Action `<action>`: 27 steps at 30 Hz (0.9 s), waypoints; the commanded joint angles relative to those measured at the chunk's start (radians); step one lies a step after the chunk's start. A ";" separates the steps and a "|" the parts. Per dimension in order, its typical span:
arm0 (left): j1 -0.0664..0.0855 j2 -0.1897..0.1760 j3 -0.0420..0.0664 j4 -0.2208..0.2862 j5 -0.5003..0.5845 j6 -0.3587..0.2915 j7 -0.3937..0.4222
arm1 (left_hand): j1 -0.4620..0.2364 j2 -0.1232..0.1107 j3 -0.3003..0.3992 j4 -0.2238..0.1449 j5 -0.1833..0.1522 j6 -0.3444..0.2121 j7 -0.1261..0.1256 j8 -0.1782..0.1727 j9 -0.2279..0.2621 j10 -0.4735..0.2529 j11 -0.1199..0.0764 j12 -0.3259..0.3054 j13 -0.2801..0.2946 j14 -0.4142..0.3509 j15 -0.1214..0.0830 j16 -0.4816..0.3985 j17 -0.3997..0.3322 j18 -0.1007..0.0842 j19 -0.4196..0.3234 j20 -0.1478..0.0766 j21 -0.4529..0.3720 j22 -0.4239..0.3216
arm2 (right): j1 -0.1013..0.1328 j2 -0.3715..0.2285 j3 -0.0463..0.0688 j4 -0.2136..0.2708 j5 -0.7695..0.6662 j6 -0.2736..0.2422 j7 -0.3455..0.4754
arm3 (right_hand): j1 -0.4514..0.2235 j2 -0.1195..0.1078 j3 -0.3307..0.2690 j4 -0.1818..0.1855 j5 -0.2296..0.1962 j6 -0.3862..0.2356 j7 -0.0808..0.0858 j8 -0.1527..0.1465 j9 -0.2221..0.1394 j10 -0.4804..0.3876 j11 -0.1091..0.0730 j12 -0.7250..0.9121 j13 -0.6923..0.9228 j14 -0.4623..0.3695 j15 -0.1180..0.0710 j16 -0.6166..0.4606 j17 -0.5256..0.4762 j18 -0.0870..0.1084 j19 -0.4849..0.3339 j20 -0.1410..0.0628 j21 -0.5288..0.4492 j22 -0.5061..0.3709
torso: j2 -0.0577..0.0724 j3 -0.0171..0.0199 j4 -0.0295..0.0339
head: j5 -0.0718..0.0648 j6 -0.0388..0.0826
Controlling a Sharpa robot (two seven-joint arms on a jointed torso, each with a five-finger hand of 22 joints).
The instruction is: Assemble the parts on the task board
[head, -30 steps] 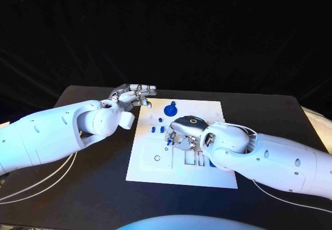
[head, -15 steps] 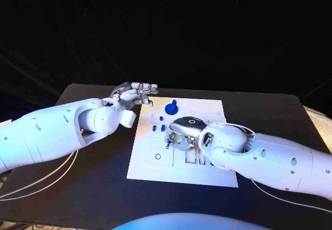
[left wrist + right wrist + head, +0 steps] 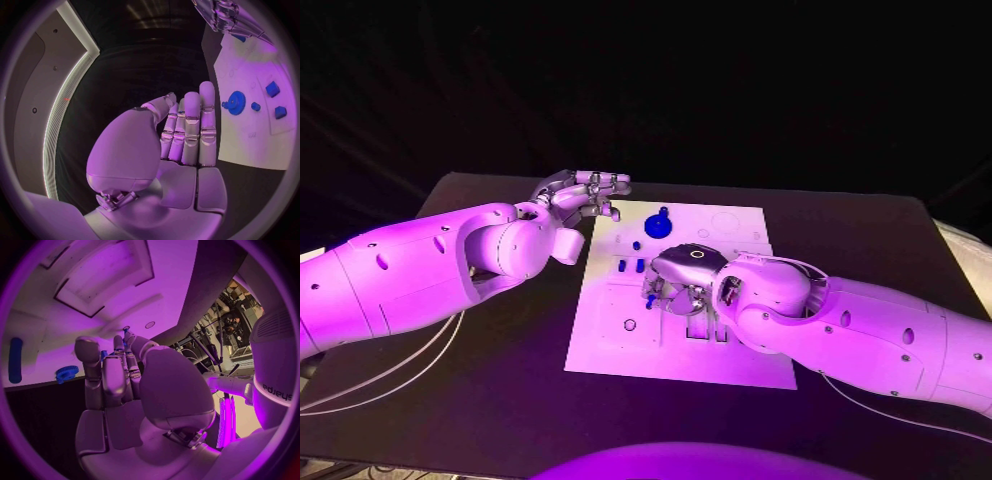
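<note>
The right hand (image 3: 678,285) pinches a small blue part (image 3: 651,296) over the task board (image 3: 632,340). The left hand (image 3: 581,195) waits with nothing in it. More parts, like the blue gear (image 3: 655,227) beyond, lie loose, so much is left.

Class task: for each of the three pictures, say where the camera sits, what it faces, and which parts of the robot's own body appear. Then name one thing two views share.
Head view: on the robot's head, looking down at the task board; both arms, left hand, right hand.
Left wrist view: behind the left hand, facing the board's edge and blue gear.
Right wrist view: behind the right hand, facing the board.
Shared: the blue gear, in both wrist views.
</note>
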 commanded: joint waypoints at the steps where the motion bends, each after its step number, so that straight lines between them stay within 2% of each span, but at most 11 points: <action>1: 0.000 0.002 0.001 0.000 -0.007 0.021 0.000 | 0.000 0.004 -0.001 -0.005 0.005 -0.004 0.006 0.000 -0.001 -0.006 0.002 0.006 -0.001 0.008 0.001 0.004 -0.001 0.011 0.004 0.001 -0.004 -0.001 | -0.002 0.002 -0.001 0.001 -0.013 0.029 0.006 | -0.009 -0.001 0.007 0.001 0.003 -0.001 0.005 0.007 0.001 0.002 0.008 -0.005 0.002 0.031 -0.003 0.006 0.000 -0.011 0.005 -0.002 0.006 0.000 | 0.000 0.0000 0.0001 | 0.001 -0.002; 15: 0.000 0.004 0.001 -0.005 -0.008 0.020 -0.001 | -0.001 0.004 -0.001 -0.005 0.005 -0.005 0.006 -0.001 -0.002 -0.008 0.003 0.007 -0.002 0.007 0.002 0.004 -0.002 0.011 0.004 0.001 -0.005 -0.002 | -0.003 0.004 -0.001 0.007 -0.030 0.034 -0.010 | -0.010 -0.001 0.007 0.001 0.003 -0.001 0.005 0.007 0.001 0.002 0.008 -0.005 0.002 0.031 -0.002 0.007 0.002 -0.012 0.006 -0.002 0.007 0.003 | 0.000 -0.0003 -0.0009 | 0.003 -0.004; 27: 0.000 0.005 0.001 -0.004 -0.008 0.012 0.003 | -0.001 0.003 -0.001 -0.007 0.005 -0.009 0.007 -0.002 -0.002 -0.011 0.004 0.007 -0.002 0.007 0.002 0.004 -0.004 0.011 0.004 0.001 -0.006 -0.003 | -0.003 0.026 -0.006 0.007 -0.110 0.080 -0.075 | -0.029 -0.014 0.005 -0.001 0.004 -0.003 0.006 0.003 0.002 0.003 0.010 -0.014 0.002 0.032 0.000 0.012 0.006 -0.013 0.007 0.001 0.013 0.008 | -0.001 -0.0009 -0.0002 | 0.002 -0.004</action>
